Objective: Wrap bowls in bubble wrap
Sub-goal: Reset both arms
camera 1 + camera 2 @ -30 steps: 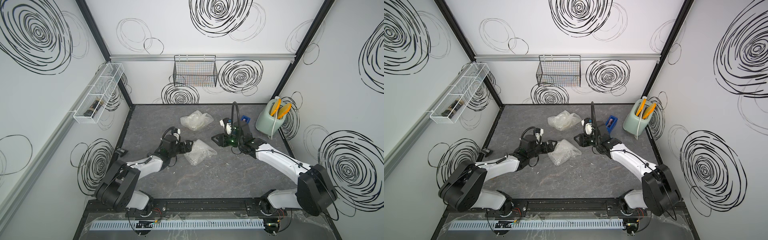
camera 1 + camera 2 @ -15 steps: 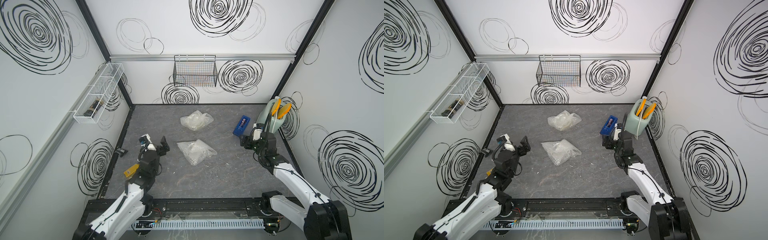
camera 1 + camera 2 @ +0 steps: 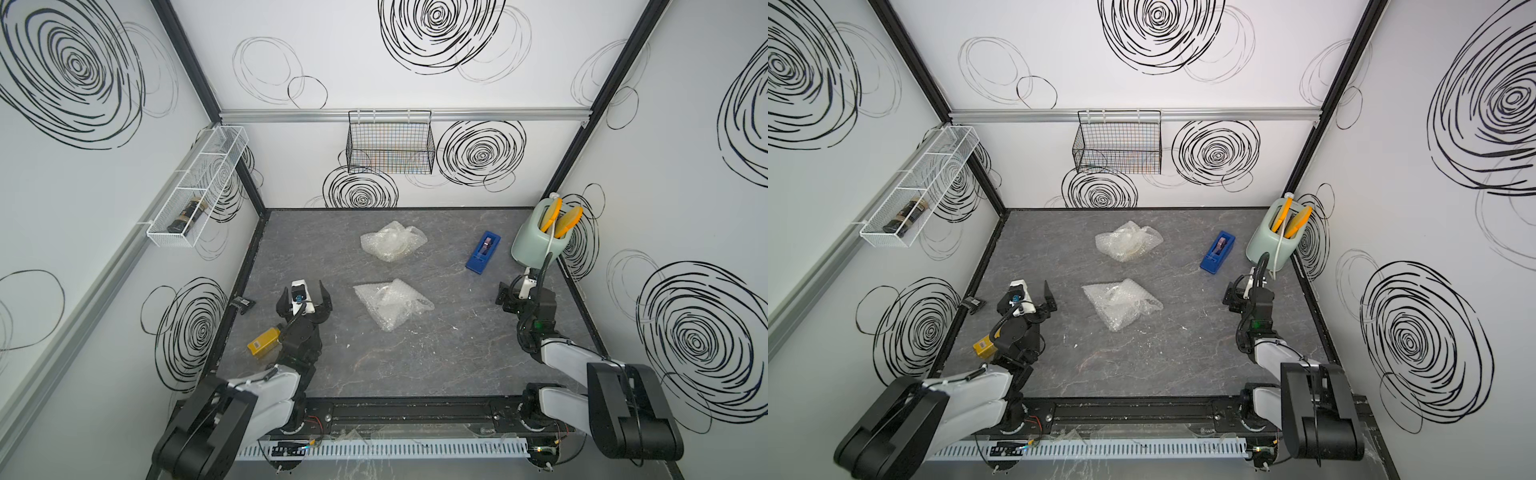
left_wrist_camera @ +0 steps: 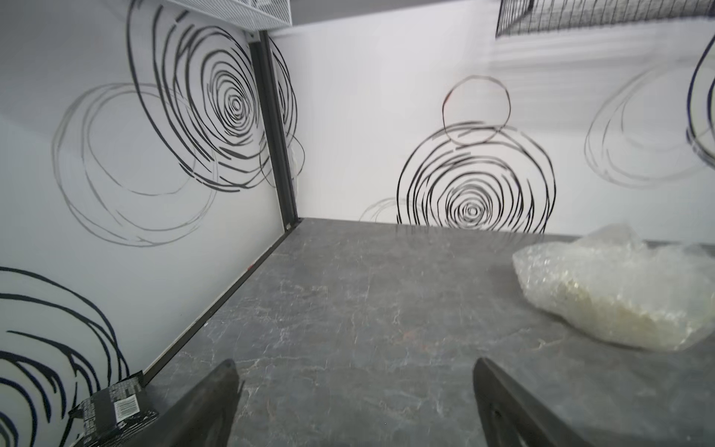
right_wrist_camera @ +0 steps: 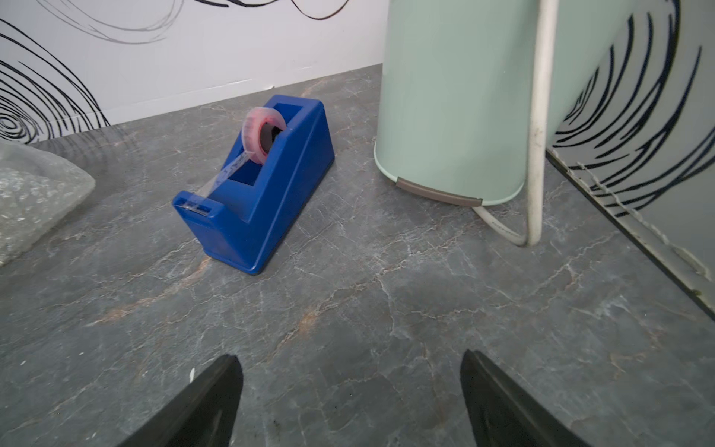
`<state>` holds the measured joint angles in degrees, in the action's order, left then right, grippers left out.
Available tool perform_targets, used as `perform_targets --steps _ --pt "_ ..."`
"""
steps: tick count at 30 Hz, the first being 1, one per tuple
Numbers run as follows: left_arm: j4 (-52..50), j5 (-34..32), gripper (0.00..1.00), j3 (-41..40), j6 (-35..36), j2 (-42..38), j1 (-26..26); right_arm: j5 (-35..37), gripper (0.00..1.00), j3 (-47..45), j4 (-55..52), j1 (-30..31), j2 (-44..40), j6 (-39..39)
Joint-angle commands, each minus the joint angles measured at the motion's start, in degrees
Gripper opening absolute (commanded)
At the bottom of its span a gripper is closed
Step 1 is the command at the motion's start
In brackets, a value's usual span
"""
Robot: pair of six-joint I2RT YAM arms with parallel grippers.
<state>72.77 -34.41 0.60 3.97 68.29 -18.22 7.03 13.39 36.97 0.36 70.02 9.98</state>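
1. in both top views, two crumpled bundles of bubble wrap lie on the grey table [image 3: 415, 365], well apart from both arms. the far bundle [image 3: 392, 241] sits toward the back wall. the near bundle [image 3: 392, 305] lies mid-table, between the two grippers.
2. the bowls do not show plainly from above. a faint rounded shape shows through the far bundle [image 3: 1127, 246], and the near bundle [image 3: 1121, 305] hides what is inside it.
3. the left gripper [image 3: 304, 297] hovers near the table's left edge, jaws spread wide with nothing between them. a yellow box [image 3: 263, 342] lies beside its arm, and a small black packet [image 3: 243, 303] lies by the wall.
4. the right gripper [image 3: 512, 298] hangs near the right edge, short of a blue tape dispenser [image 3: 483, 251] and a pale green toaster [image 3: 536, 245].
5. left wrist view: the left gripper [image 4: 354, 402] is released, its fingers wide apart over bare table. the far bundle [image 4: 619, 294], yellowish inside, lies ahead and off to one side, not touching it.
6. right wrist view: the right gripper [image 5: 350, 402] is released too, its fingers wide and empty over bare table. the tape dispenser [image 5: 255, 185] stands ahead, with the toaster [image 5: 456, 100] and its white cord [image 5: 539, 116] just beside it. an edge of the far bundle [image 5: 35, 193] shows at the margin.
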Motion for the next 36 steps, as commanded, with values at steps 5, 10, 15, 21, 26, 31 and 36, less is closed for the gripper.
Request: perform_targets --steps 5,10,15,21,26,31,36 --pt "11.8 16.5 0.96 2.2 -1.6 8.0 8.8 1.4 0.94 -1.9 26.9 -1.5 8.9 -2.0" --pt "12.8 20.8 0.96 4.9 -4.2 15.8 12.4 -1.5 0.89 -1.7 32.0 0.9 14.6 -7.8" --pt "7.2 31.9 0.96 8.9 -6.8 16.5 17.7 -1.3 0.98 1.8 25.6 -0.2 15.1 -5.2" --pt "7.5 31.0 0.96 9.3 -5.8 17.2 16.6 0.0 0.97 1.4 25.7 0.8 14.6 -5.8" --pt "6.1 28.8 0.96 10.0 -4.4 17.1 15.0 0.0 0.97 1.4 25.9 0.8 14.6 -5.8" --pt "5.8 28.3 0.97 10.2 -4.2 17.3 14.8 0.0 0.97 1.4 25.9 0.7 14.5 -5.8" --pt "3.4 29.4 0.97 11.6 -4.6 17.6 15.3 0.0 0.98 1.4 25.9 0.8 14.6 -5.8"
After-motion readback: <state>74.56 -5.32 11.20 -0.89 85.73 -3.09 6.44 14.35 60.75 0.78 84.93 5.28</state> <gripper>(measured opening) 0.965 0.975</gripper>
